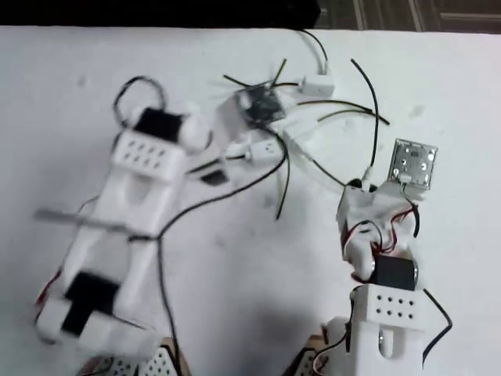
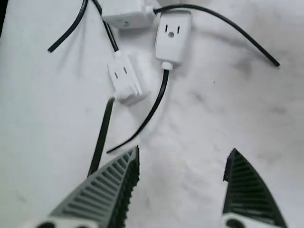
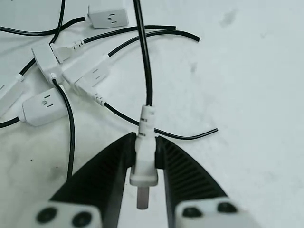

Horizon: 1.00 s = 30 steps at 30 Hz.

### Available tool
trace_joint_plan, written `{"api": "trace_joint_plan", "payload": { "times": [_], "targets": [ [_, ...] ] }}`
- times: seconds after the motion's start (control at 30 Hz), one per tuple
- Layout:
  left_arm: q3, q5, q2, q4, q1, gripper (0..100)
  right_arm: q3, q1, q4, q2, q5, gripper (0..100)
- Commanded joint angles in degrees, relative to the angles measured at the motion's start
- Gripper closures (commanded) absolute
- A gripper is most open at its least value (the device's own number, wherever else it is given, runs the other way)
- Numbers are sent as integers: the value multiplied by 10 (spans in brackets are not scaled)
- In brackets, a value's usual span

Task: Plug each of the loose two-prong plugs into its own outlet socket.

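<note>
My right gripper (image 3: 145,148) is shut on a white two-prong plug (image 3: 144,166), whose black cord (image 3: 144,52) runs away across the table. Beyond it lie several white outlet sockets, one grounded (image 3: 45,105), one two-slot (image 3: 90,76) and one farther off (image 3: 108,16). In the high view this gripper (image 1: 362,189) sits right of the cord tangle. My left gripper (image 2: 183,166) is open above bare table, short of a two-slot socket (image 2: 124,76) and a grounded socket (image 2: 173,31). From above, the left gripper (image 1: 258,106) hovers left of the cluster of sockets.
A silver square camera board is mounted at the right gripper. A white socket (image 1: 317,84) rests at the back, with loose black cords (image 1: 344,110) spread around it. The table's far edge (image 1: 156,28) runs behind. The front middle of the table (image 1: 250,266) is free.
</note>
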<state>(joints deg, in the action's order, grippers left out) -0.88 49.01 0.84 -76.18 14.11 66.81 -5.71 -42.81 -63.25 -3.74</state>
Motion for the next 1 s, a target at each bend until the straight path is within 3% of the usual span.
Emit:
{"api": "trace_joint_plan", "payload": {
  "times": [0.0, 0.6, 0.73, 0.83, 0.97],
  "targets": [
    [-135, 10, -133, -1, 22, 709, -4, -6, 14, -1, -4, 981],
    [-437, 4, -508, 64, 22, 714, -3, -6, 11, 2, 0, 981],
    [-501, -33, -572, 62, 22, 715, -3, -6, 11, 2, 0, 981],
    [-533, -37, -607, 51, 22, 786, -3, -6, 10, 2, 0, 981],
    [-569, 18, -618, -27, 22, 976, -2, -6, 10, 2, 0, 981]
  ]
}}
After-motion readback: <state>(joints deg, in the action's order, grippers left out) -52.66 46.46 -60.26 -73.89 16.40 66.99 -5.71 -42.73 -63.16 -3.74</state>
